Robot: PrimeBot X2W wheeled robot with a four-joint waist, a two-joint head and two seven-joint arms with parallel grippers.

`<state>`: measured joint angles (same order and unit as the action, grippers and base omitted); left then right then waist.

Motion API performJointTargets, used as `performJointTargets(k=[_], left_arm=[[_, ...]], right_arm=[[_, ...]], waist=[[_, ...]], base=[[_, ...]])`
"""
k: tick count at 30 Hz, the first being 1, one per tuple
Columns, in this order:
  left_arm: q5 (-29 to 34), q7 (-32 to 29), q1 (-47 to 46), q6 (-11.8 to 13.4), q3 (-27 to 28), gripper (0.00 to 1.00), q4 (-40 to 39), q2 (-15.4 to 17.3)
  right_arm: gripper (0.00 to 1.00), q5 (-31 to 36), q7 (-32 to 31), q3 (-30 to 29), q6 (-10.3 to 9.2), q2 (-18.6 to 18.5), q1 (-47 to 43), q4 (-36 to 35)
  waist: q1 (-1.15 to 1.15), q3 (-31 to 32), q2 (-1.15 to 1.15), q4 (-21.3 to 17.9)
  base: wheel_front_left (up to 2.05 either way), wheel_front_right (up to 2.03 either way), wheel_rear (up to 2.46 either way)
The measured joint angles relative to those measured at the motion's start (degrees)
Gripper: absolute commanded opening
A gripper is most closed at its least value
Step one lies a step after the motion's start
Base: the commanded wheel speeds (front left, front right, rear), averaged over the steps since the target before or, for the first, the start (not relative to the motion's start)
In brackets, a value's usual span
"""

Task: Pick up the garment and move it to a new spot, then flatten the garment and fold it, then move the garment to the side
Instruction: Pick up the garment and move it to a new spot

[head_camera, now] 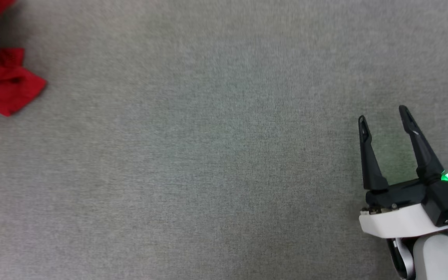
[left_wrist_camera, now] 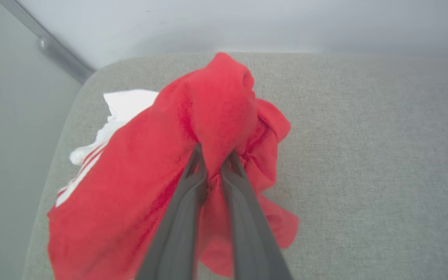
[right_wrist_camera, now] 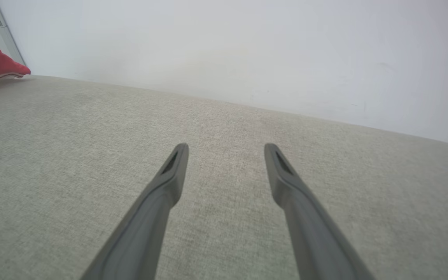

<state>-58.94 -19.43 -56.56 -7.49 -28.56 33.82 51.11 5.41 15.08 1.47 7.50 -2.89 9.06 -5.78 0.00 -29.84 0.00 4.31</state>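
Left claw (left_wrist_camera: 214, 155) of mine pinches a red fold of the garment (left_wrist_camera: 130, 175), which bunches over and around its fingertips, white sleeve (left_wrist_camera: 126, 103) just beyond to their left. Right claw (head_camera: 383, 116) hangs spread over the grey worktop (head_camera: 208, 155), the garment well apart, far off to its left.

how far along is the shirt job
Done: the left gripper is shut on a fold of the shirt, which lies crumpled near the grey surface's corner. In hand: picking it up to move it. Left: moving, flattening, folding, setting aside. The right gripper is open over bare surface, away from the shirt.
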Motion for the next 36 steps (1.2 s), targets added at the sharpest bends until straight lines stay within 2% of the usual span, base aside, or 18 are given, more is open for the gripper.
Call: performJointTargets(k=[9,13,17,22,23,26,33,36], left_arm=[[2.4,15.9,0.1,0.0,-6.4,0.0,-9.7,2.8],[4.5,21.8,-0.1,0.0,-9.9,0.0,-14.2,2.5],[5.9,25.2,-0.1,0.0,-12.5,0.0,-16.8,1.4],[8.8,28.4,0.2,0.0,-15.4,0.0,-20.2,-2.0],[11.4,30.2,1.0,1.0,-17.4,0.0,-22.4,-5.2],[13.5,31.4,2.5,2.1,-19.6,0.0,-24.2,-9.0],[18.3,33.7,4.3,4.3,-22.7,0.0,-25.2,-16.5],[21.3,34.1,6.5,3.8,-25.4,0.0,-24.9,-18.8]], right_arm=[[1.0,-2.9,0.0,0.0,0.01,0.0,-3.0,2.7],[1.0,-3.6,0.0,-0.2,0.01,0.0,-4.8,3.7],[1.0,-4.3,0.0,-0.4,0.01,0.0,-5.7,3.9],[1.0,-5.1,0.0,-1.0,0.01,0.0,-6.6,3.9],[1.0,-5.4,0.0,-1.4,0.0,0.0,-6.9,3.9],[1.0,-5.4,0.0,-1.6,0.0,0.0,-7.3,3.8],[1.0,-5.4,0.0,-2.3,0.0,0.0,-7.2,2.9],[1.0,-5.3,0.0,-2.7,0.0,0.0,-7.3,2.5]], waist=[[-0.01,10.8,0.0,1.2],[-0.01,15.4,0.0,1.7],[-0.02,19.3,0.0,2.0],[-0.02,22.9,0.0,1.3],[-0.02,24.0,0.0,0.0],[-0.02,24.5,0.0,-1.6],[-0.02,24.5,0.0,-6.4],[-0.01,24.2,0.0,-8.4]], base=[[0.0,0.0,0.0],[0.0,0.0,0.0],[0.0,0.0,0.0],[0.0,0.0,0.0],[0.0,0.0,0.0],[0.0,0.0,0.0],[0.0,0.0,0.0],[0.0,0.0,0.0]])
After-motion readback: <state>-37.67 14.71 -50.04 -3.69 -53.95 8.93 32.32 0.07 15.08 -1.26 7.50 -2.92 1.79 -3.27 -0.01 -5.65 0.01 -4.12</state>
